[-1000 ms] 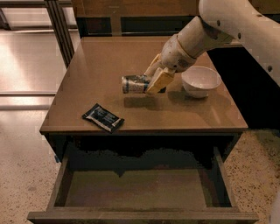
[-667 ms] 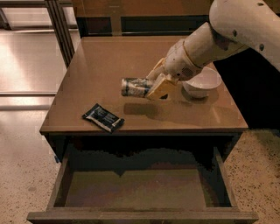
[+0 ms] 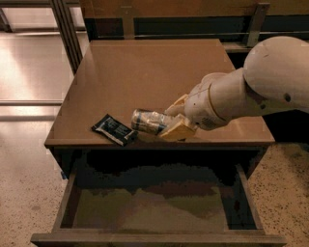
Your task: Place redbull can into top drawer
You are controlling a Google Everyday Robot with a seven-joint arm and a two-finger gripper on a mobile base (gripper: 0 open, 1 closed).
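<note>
Nearest the camera, the wide, shallow dark-brown wooden top drawer (image 3: 154, 239) stands pulled out, and its plain flat bottom shows nothing lying in it. Just behind and above it runs the front edge of the brown wooden counter (image 3: 145, 72). A flat black-and-blue snack packet (image 3: 113, 129) lies by that edge.

Right of the packet, the slim silver and dark-blue metal redbull can (image 3: 148, 120) is held on its side, one shiny end pointing left. It hangs just over the counter's front strip, not yet over the drawer. The tool (image 3: 167, 120) is closed on the can's right-hand part, one yellowish finger (image 3: 178, 130) in front and the other behind. The bulky white arm (image 3: 251, 89) reaches in from the right. Whether the can's left end touches the packet cannot be told.

Farther back, the counter ends at a wooden back board (image 3: 169, 8), with metal uprights (image 3: 65, 29) and shiny floor to the left.

Several things could go wrong from here. Moving forward at this low height, the can could nudge the packet off the edge into the drawer. Lowering too early would knock the can or the arm against the counter's front edge. Dropped from height, a sideways can would likely roll across the flat bottom.
</note>
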